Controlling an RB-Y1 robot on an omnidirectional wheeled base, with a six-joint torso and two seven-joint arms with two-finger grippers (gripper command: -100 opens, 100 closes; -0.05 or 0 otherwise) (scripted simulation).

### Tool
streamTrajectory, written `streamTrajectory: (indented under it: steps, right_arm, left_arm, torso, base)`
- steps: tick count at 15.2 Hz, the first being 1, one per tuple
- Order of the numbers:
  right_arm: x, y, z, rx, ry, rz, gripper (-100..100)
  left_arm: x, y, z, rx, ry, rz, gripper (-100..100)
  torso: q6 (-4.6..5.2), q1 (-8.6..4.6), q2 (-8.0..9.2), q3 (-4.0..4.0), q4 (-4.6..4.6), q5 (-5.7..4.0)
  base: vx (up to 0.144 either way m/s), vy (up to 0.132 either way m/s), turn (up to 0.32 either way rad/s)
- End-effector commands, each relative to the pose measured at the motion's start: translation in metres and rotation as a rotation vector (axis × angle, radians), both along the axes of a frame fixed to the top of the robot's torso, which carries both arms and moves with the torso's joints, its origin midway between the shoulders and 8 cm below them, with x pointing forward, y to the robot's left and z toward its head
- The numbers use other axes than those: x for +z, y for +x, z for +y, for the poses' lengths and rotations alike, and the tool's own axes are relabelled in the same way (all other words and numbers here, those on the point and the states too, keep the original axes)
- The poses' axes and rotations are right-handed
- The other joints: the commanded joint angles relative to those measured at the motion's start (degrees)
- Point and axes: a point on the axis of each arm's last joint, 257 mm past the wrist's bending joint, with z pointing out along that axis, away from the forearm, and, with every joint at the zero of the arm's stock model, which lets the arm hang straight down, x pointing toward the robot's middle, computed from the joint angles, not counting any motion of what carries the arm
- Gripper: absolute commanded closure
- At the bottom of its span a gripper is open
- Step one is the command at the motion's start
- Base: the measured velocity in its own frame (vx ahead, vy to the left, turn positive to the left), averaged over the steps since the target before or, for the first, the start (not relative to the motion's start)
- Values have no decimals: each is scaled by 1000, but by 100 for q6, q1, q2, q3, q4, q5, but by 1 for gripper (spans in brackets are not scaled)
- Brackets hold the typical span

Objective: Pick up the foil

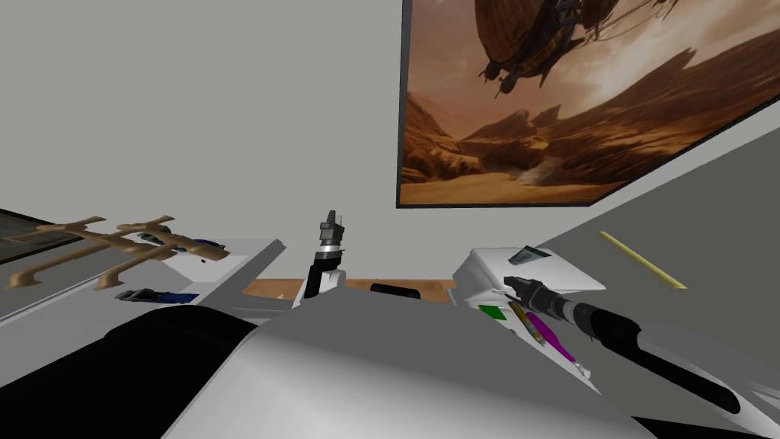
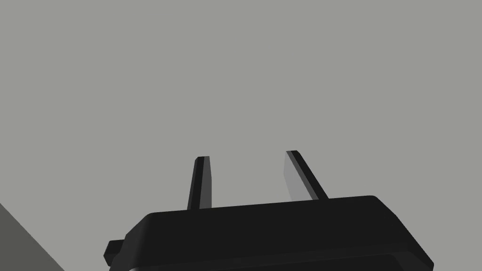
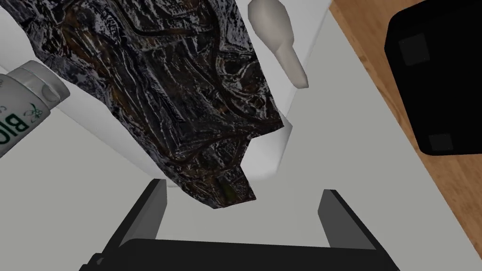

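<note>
**Fingers (image 3: 150, 211) wide, foil (image 3: 188, 94) not gripped**

Head view: right gripper (image 1: 512, 283) over a white box (image 1: 487, 270), left gripper (image 1: 332, 221) up by the wall (image 1: 228, 114). Left wrist: fingers apart, nothing between. Right wrist: foil lies on the box, corner between the tips, touching neither.

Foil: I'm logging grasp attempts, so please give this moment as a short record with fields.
foil: dark, crumpled sheet, draped over a white container
right gripper: open, the foil's tip pointing between its fingers, not pressed
left gripper: open, raised, holding nothing
neighbours: white bottle with green lettering; pale bottle-shaped piece
status: foil not yet grasped
</note>
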Motion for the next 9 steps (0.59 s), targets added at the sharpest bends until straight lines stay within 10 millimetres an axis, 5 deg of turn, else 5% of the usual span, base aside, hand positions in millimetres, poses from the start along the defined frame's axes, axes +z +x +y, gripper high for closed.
streamTrajectory:
  steps: [1, 5, 9]
  right_arm:
    - [6, -8, -23, 20, -67, 34, -100]
    - [14, -16, -49, 43, -146, 74, -100]
    - [-8, -26, -44, 17, -127, 67, -100]
  left_arm:
    - [0, 0, 0, 0, 0, 0, 0]
    - [0, 0, 0, 0, 0, 0, 0]
    - [0, 0, 0, 0, 0, 0, 0]
  torso:
    - [0, 0, 0, 0, 0, 0]
    - [1, -1, 1, 1, 0, -1]
    - [1, -20, 4, 3, 1, -7]
  base:
    - [26, 31, 134]
    - [30, 33, 88]
    - [30, -12, 83]
